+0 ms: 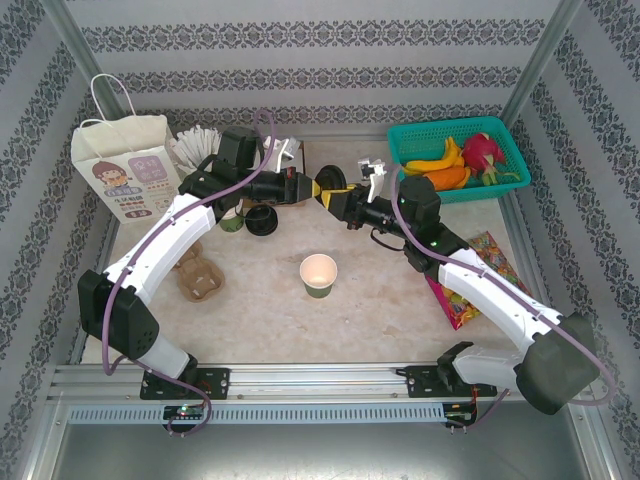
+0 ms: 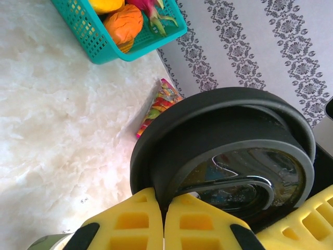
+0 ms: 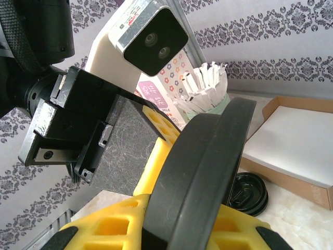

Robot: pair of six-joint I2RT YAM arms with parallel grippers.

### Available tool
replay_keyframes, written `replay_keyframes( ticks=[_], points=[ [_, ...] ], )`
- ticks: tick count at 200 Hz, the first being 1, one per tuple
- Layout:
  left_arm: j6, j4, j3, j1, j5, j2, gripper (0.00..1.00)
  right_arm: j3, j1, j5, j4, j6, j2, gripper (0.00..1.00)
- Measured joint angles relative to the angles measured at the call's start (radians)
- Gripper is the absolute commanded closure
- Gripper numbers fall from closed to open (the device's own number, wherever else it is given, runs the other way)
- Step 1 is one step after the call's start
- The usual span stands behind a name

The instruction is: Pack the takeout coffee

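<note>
Likely a mid-air handover of lid [image 2: 223,140]: left gripper [image 2: 164,219] pinched shut on its rim, right gripper [image 3: 171,229] clamped on the opposite edge. Best to release one side only after checking the other grip, then carry lid level to cup [image 1: 318,274], standing open mid-table, well apart from both. Cartoon print on bag [image 1: 125,165], lettering too small to read
</note>
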Motion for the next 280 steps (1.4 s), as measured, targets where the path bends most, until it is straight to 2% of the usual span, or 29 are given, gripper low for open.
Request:
replay_keyframes(
  ticks=[16, 25, 42, 46, 49, 93, 116, 145, 188, 207, 244, 280],
  points=[
    [0.007, -0.005, 0.0, -0.002, -0.016, -0.002, 1.0, 0.0, 0.006, 0.017, -0.014, -0.009, 0.0, 0.63],
    [0.013, -0.006, 0.0, -0.002, -0.038, -0.003, 1.0, 0.0, 0.011, 0.025, -0.025, -0.021, -0.001, 0.51],
    [0.022, -0.011, -0.003, -0.002, -0.089, -0.011, 1.0, 0.0, 0.018, 0.057, -0.056, -0.039, -0.013, 0.19],
    [0.023, -0.016, -0.004, -0.002, -0.105, -0.014, 1.0, 0.0, 0.018, 0.07, -0.069, -0.043, -0.018, 0.04],
    [0.026, -0.023, -0.004, -0.002, -0.116, -0.017, 1.0, 0.0, 0.019, 0.078, -0.077, -0.044, -0.023, 0.02],
    [0.07, -0.145, -0.03, -0.002, -0.269, -0.06, 1.0, -0.045, -0.031, 0.247, -0.21, -0.016, -0.159, 0.02],
    [0.092, -0.23, -0.053, -0.002, -0.306, -0.077, 1.0, -0.072, -0.075, 0.316, -0.321, 0.037, -0.207, 0.02],
    [0.109, -0.355, -0.058, -0.002, -0.34, -0.087, 1.0, -0.077, -0.081, 0.385, -0.486, 0.13, -0.208, 0.02],
    [0.079, -0.517, -0.058, -0.007, -0.335, -0.088, 1.0, -0.156, -0.053, 0.386, -0.59, 0.328, -0.198, 0.02],
    [0.049, -0.577, -0.059, -0.043, -0.343, -0.074, 1.0, -0.182, -0.051, 0.36, -0.615, 0.424, -0.163, 0.02],
    [-0.013, -0.612, -0.071, -0.139, -0.36, -0.053, 1.0, -0.196, -0.021, 0.303, -0.609, 0.505, -0.095, 0.02],
    [-0.047, -0.631, -0.069, -0.163, -0.407, 0.015, 1.0, -0.223, -0.014, 0.233, -0.532, 0.57, -0.039, 0.02]
  ],
)
